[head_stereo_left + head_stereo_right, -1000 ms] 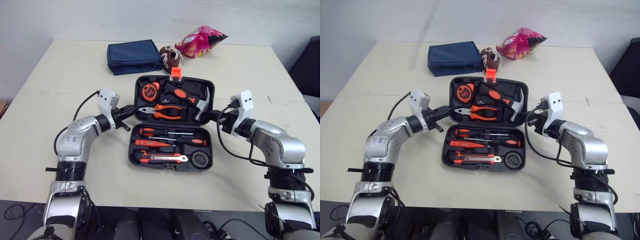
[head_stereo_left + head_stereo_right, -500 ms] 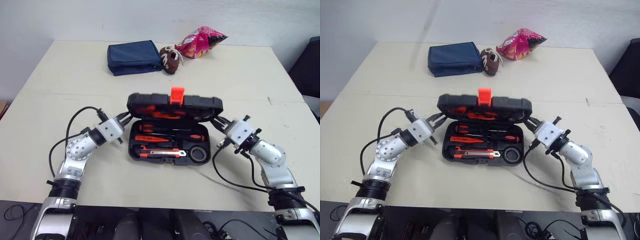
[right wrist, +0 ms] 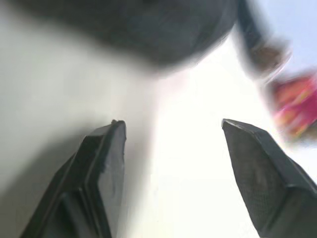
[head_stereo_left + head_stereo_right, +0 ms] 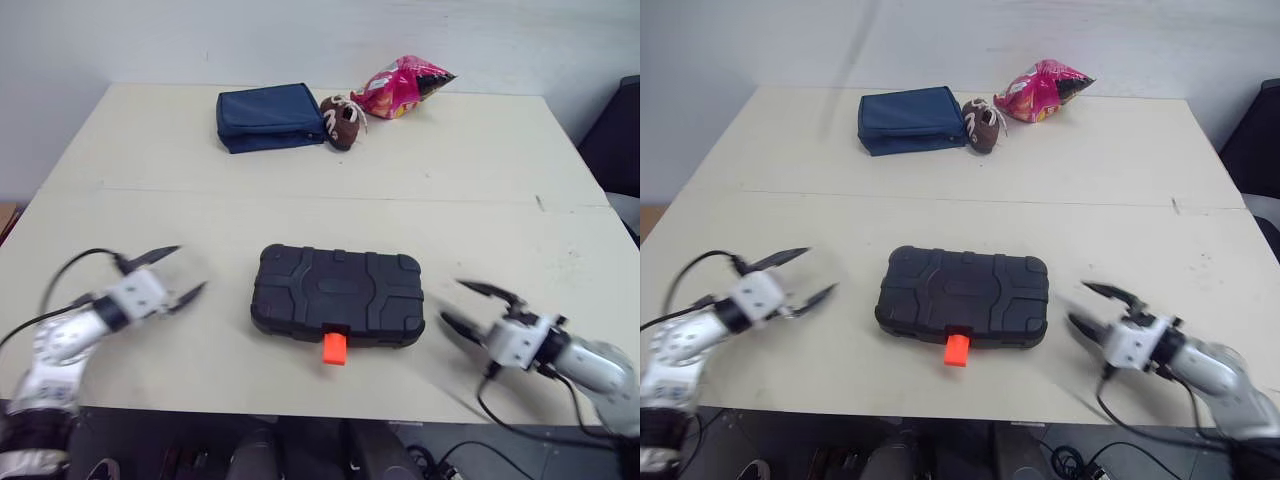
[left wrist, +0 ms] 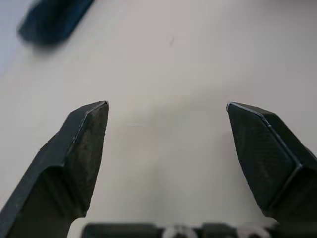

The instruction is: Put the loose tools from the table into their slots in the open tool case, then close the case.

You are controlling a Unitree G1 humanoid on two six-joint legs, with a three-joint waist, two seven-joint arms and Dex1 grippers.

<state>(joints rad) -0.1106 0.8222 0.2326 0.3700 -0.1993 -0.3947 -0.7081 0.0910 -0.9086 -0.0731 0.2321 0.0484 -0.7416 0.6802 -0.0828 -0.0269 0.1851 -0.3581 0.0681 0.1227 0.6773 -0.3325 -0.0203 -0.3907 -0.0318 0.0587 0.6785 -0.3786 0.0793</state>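
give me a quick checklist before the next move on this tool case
1. Closed: ok, the tool case lies shut and flat on the table.
2. Fastened: cannot tell, the orange latch juts from the case's front edge.
3. Left side clear: ok, the left tool is open, apart from the case.
4. Right side clear: ok, the right tool is open, apart from the case.
5. Every tool in its slot: cannot tell, the shut case hides them.
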